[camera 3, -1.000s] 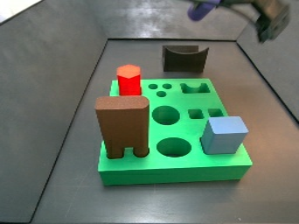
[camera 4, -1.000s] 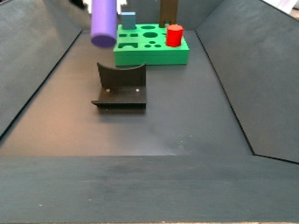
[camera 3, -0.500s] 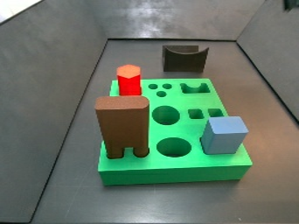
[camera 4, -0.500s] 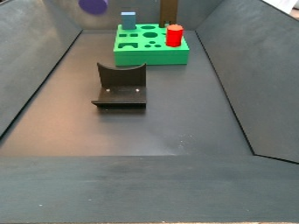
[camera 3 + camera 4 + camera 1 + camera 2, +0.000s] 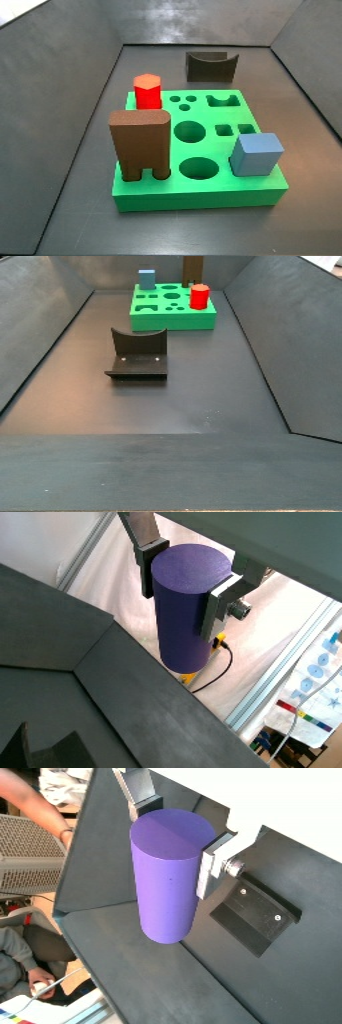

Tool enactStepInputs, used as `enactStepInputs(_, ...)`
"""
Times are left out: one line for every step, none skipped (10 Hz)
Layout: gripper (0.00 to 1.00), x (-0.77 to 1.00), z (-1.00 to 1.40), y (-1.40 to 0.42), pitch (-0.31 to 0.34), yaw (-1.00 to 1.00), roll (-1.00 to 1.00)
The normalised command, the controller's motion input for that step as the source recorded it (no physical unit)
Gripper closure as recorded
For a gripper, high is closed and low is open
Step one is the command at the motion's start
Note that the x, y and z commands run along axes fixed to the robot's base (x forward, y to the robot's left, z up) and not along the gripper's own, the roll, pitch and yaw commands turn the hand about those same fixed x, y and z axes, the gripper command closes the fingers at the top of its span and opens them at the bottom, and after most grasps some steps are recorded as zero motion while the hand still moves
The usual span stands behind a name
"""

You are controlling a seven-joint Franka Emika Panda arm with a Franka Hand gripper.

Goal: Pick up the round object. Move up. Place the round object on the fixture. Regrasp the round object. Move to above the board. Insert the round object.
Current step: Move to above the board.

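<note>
In both wrist views my gripper (image 5: 185, 587) (image 5: 171, 833) is shut on the round object (image 5: 187, 612) (image 5: 167, 878), a smooth purple cylinder hanging lengthwise from the silver fingers (image 5: 219, 608), which clamp its upper end. Neither gripper nor peg shows in the side views. The fixture (image 5: 211, 67) (image 5: 138, 354), a black block with a curved notch, stands on the floor apart from the board and holds nothing. A wrist view shows the fixture (image 5: 251, 918) far below, beside the peg. The green board (image 5: 201, 196) (image 5: 174, 322) has several open holes.
On the board stand a red hexagonal peg (image 5: 147, 92) (image 5: 199, 296), a tall brown arch block (image 5: 139, 143) (image 5: 195, 268) and a light blue block (image 5: 257, 153) (image 5: 147, 277). Sloped dark walls (image 5: 274, 346) enclose the floor.
The gripper and purple peg, seen at the top of both side views a second ago, have risen out of both side views. Nothing on the floor or board moved.
</note>
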Motion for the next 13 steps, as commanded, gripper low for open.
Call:
enactStepInputs(1.0,0.1,1.0,-0.11,0.078,0.14,-0.02)
enactStepInputs(1.0,0.08,0.83,-0.08,0.061,0.13,-0.01)
enactStepInputs(1.0,0.06,0.67,-0.06,0.049,0.12,0.0)
enactStepInputs(1.0,0.05,0.46,-0.05,0.039,0.1,0.01)
enactStepInputs(1.0,0.04,0.35,-0.04,0.037,0.09,0.01)
enactStepInputs(1.0,-1.0,-0.2,-0.84,-0.008,-0.11,-1.0)
enactStepInputs(1.0,-1.0,-0.23,-0.83,-0.007,-0.11,-1.0)
enactStepInputs(1.0,-1.0,-0.2,-0.76,-0.044,-0.1,-1.0)
enactStepInputs(1.0,-1.0,-0.22,-0.7,-0.065,-0.1,-1.0)
enactStepInputs(1.0,-1.0,-0.21,-0.67,-0.08,-0.1,-1.0)
enactStepInputs(1.0,-1.0,-0.2,-0.63,-0.088,-0.1,-1.0)
enactStepInputs(1.0,-1.0,-0.2,-0.58,-0.096,-0.1,-1.0)
enactStepInputs(1.0,-0.89,-0.16,-0.47,-0.101,-0.1,-1.0)
